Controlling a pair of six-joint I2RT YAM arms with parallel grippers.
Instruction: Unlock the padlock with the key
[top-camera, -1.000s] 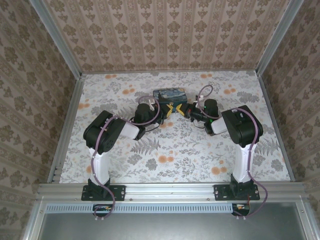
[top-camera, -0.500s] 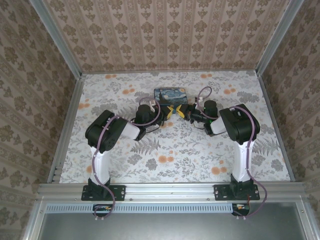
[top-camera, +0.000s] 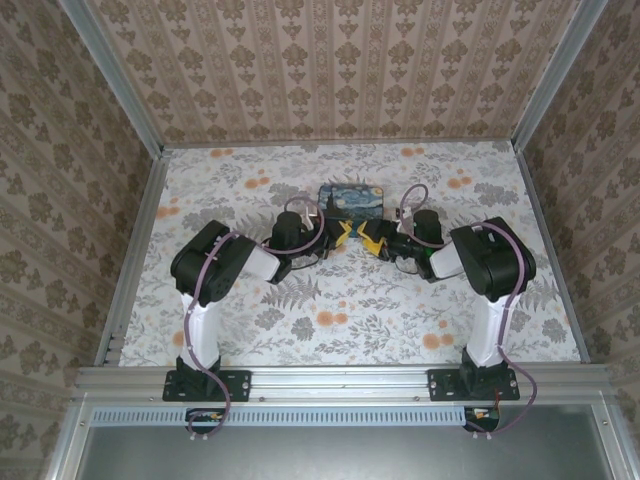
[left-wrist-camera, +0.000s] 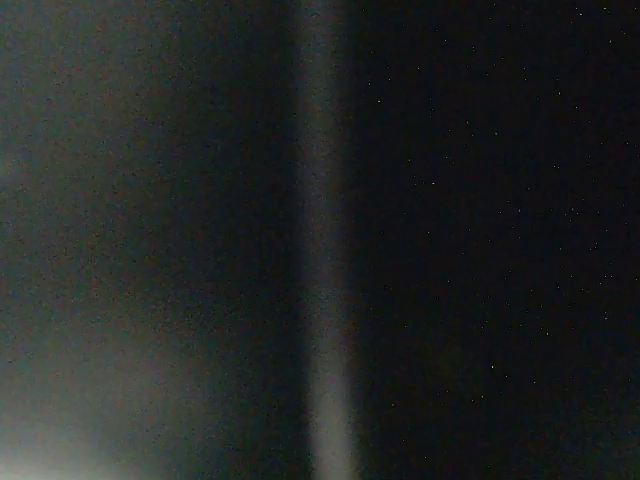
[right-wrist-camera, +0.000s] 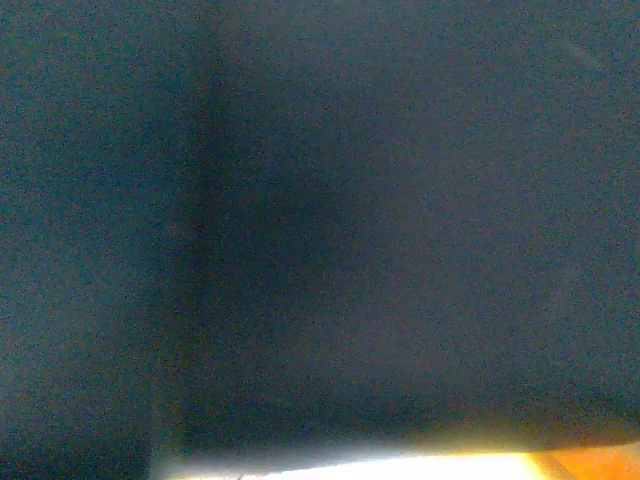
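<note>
Your two pincers meet nose to nose in the middle of the table (top-camera: 330, 320), just in front of the painted box (top-camera: 351, 199). The left pincer (top-camera: 338, 234) is squeezed shut. What it pinches is too small to see from above. The right pincer (top-camera: 371, 238) sits right beside it, tip close to tip, and its jaws are apart.

The padlock and the key are too tiny to pick out. My guess is that they are in the small spot where the two pincers meet, but the pictures do not prove it. Both wrist cameras are dark and blurry, so they do not help.

I think you are at the part where the key and the padlock come together. Next you need very small, slow moves. Keep one pincer steady. Line the key up with the hole, push it in straight, then turn it gently. Do not let go of anything until you know the other side holds it.

The box lies flat with its painted top up. You cannot see inside it, so you cannot say what it holds.
</note>
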